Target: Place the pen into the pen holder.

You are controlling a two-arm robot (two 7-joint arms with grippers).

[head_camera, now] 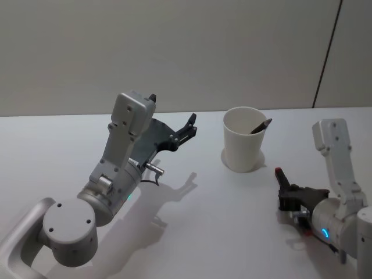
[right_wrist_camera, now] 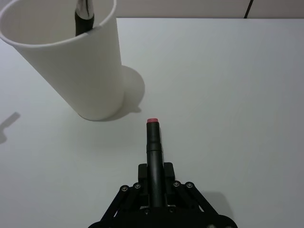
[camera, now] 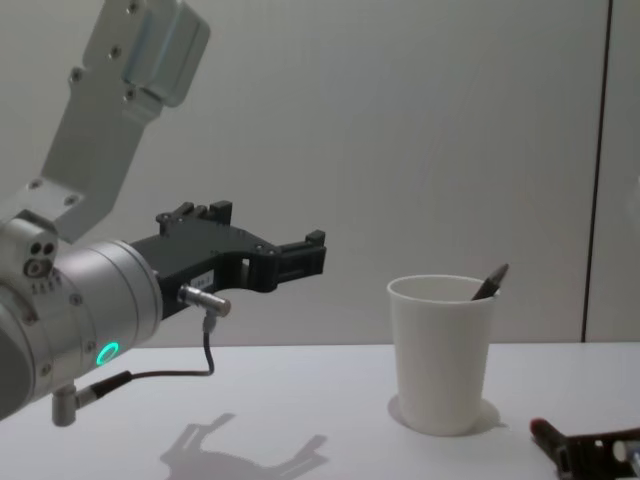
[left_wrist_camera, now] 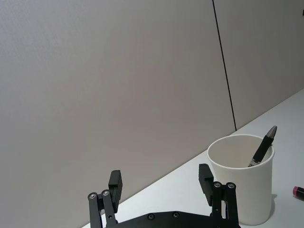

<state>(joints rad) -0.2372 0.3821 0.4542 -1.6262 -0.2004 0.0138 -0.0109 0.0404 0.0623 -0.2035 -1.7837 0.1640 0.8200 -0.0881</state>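
Note:
The pen holder, a white paper cup (head_camera: 244, 144) (camera: 440, 350) (left_wrist_camera: 242, 185) (right_wrist_camera: 76, 61), stands upright on the white table. One dark pen (head_camera: 260, 126) (left_wrist_camera: 263, 145) (camera: 489, 282) leans inside it, tip above the rim. My right gripper (head_camera: 289, 195) (right_wrist_camera: 154, 168) (camera: 590, 450) sits low over the table to the front right of the cup, shut on a second dark pen with a red end (right_wrist_camera: 153, 140) (head_camera: 282, 176) that points toward the cup. My left gripper (head_camera: 190, 127) (left_wrist_camera: 160, 179) (camera: 305, 255) hangs open and empty in the air, left of the cup.
The white table (head_camera: 221, 221) runs back to a plain grey wall (head_camera: 186, 46) with a dark vertical seam at the right. The left arm's shadow lies on the table in front of the cup's left side.

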